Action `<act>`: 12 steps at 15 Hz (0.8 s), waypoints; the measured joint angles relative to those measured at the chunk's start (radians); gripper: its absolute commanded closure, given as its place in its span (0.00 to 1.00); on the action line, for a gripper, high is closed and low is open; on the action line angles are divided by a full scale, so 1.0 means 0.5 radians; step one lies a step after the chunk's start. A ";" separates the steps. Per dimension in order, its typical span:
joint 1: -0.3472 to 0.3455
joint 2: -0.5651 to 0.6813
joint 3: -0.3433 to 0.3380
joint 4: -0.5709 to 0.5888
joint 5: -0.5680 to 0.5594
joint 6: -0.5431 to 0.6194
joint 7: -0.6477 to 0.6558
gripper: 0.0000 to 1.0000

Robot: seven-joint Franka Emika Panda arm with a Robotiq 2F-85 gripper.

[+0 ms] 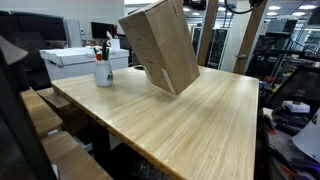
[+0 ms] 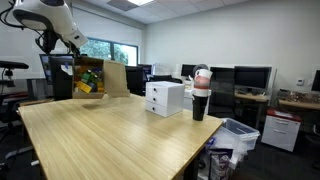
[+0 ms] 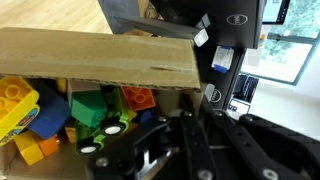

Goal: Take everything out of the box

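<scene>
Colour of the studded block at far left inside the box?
Yellow; the block shows best in the wrist view.

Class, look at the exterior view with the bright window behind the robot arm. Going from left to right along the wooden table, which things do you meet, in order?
cardboard box → white boxes → stacked cups

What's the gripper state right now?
Gripper: closed on a wall of the box, holding it tilted up.
</scene>
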 measured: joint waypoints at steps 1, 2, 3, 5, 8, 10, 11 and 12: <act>0.002 0.000 -0.005 -0.005 0.039 0.007 -0.026 0.96; 0.003 0.000 -0.009 -0.009 0.080 0.014 -0.055 0.96; 0.003 0.000 -0.012 -0.013 0.127 0.021 -0.085 0.96; 0.004 -0.001 -0.020 -0.022 0.216 0.034 -0.140 0.96; 0.004 -0.005 -0.033 -0.038 0.363 0.049 -0.234 0.96; 0.004 -0.009 -0.042 -0.046 0.453 0.053 -0.301 0.96; 0.004 -0.013 -0.046 -0.049 0.494 0.054 -0.329 0.96; 0.004 -0.017 -0.049 -0.050 0.540 0.054 -0.365 0.96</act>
